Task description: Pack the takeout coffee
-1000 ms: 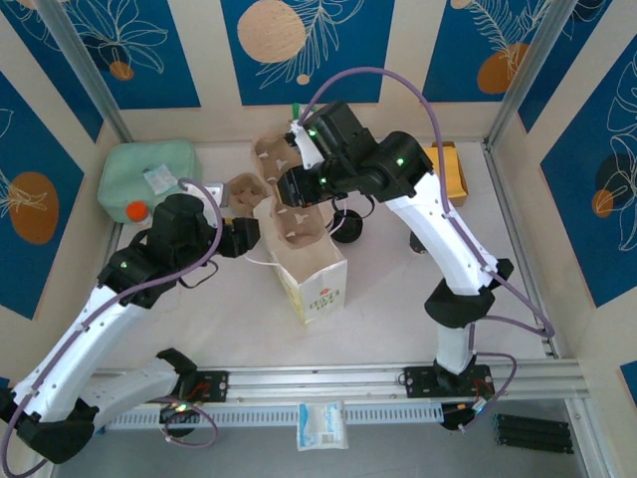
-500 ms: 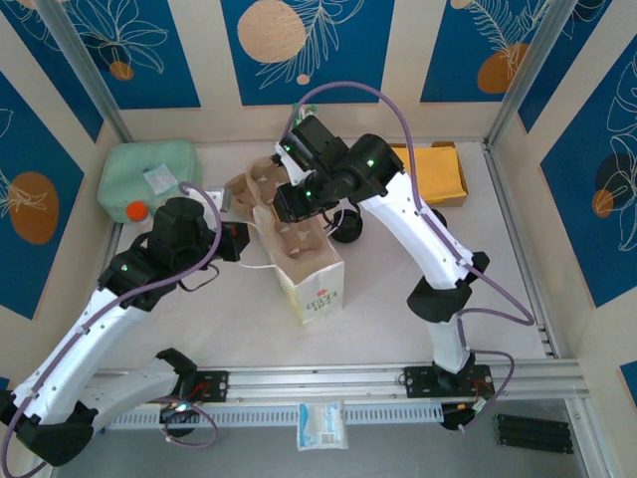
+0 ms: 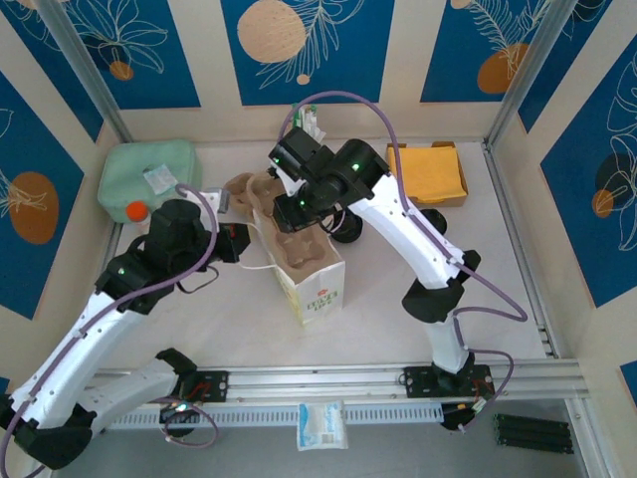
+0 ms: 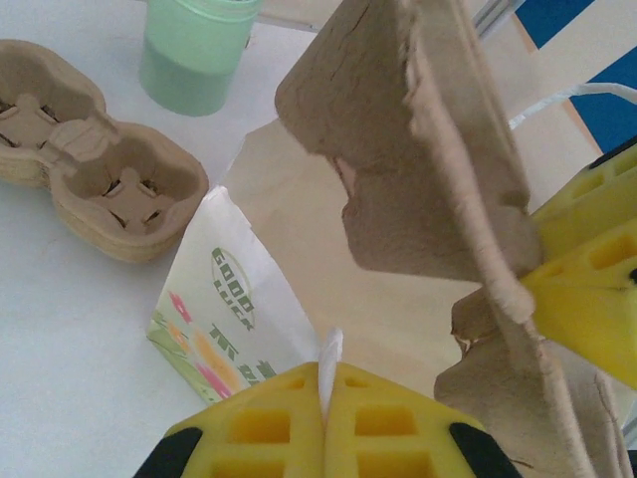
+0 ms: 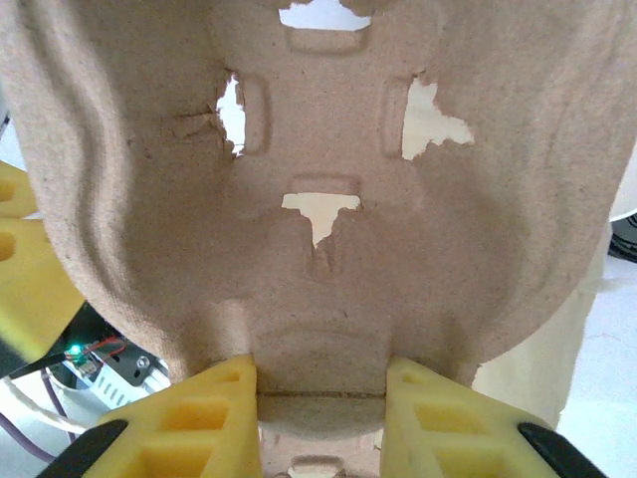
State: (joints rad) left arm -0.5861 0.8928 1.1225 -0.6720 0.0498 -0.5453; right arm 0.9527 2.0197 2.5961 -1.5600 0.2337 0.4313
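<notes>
A white paper bag with a printed front stands open at mid-table. My left gripper is shut on a thin white strip at the bag's top; I cannot tell whether it is the handle or the rim. My right gripper is shut on the edge of a brown pulp cup carrier, held tilted over the bag's mouth. The takeout coffee's black lid shows just right of the bag, mostly hidden by the right arm.
A pulp carrier lies left of the bag. A mint-green cup stands behind it. A green pouch sits far left, a yellow pad far right, and a white packet on the front rail.
My left gripper has closed on the white strip at the bag's top. The right arm has lowered the carrier over the bag's mouth.
</notes>
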